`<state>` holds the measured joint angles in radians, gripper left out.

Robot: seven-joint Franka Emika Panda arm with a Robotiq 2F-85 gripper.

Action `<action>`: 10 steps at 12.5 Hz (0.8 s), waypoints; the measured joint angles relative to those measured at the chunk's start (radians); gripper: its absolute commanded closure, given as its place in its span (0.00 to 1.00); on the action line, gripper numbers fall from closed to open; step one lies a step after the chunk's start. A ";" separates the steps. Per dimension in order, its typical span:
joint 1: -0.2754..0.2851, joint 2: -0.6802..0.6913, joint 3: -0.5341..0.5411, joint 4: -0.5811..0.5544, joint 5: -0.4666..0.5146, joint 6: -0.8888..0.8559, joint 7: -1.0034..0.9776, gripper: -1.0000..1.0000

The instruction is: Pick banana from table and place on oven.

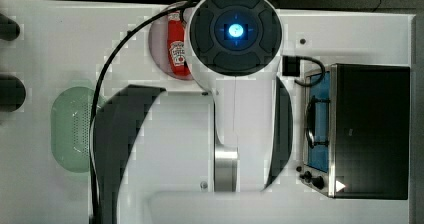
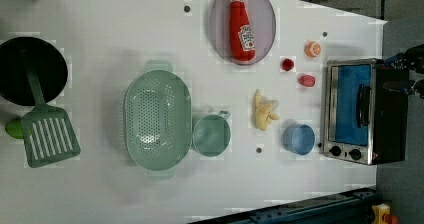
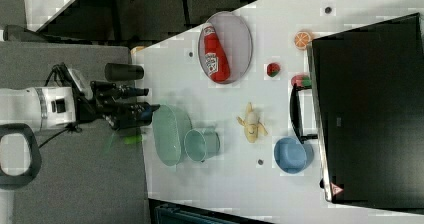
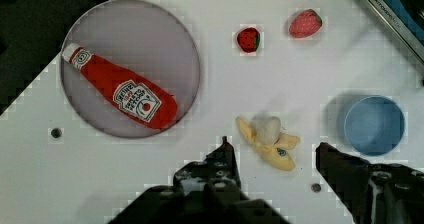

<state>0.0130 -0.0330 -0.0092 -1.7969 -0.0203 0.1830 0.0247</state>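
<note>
Beyond the white surface we see a grey floor (image 3: 75, 184) spreading wide in the right view, flat and bare. Above it, in that same view, sits a dark, shadowy stretch of room (image 3: 150, 9). In the left view we catch a blue metal frame (image 2: 310, 211) running along the lower edge, and grey flooring (image 2: 400, 194) down the left view's right.

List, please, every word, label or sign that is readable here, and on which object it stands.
Ketchup bottle: a white label with print and a tomato picture, too blurred to read.
Oven: pale lettering on the frame, too blurred to read.
Oven: a white triangle sign at one corner.
Banana: a small round sticker, unreadable.
</note>
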 measured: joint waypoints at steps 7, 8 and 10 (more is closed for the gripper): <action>-0.019 -0.542 -0.039 -0.244 -0.005 -0.160 -0.007 0.00; -0.028 -0.544 -0.037 -0.234 -0.003 -0.118 -0.007 0.00; -0.027 -0.499 -0.036 -0.242 -0.017 -0.036 -0.007 0.00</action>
<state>-0.0138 -0.5317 -0.0453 -2.0391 -0.0370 0.1475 0.0176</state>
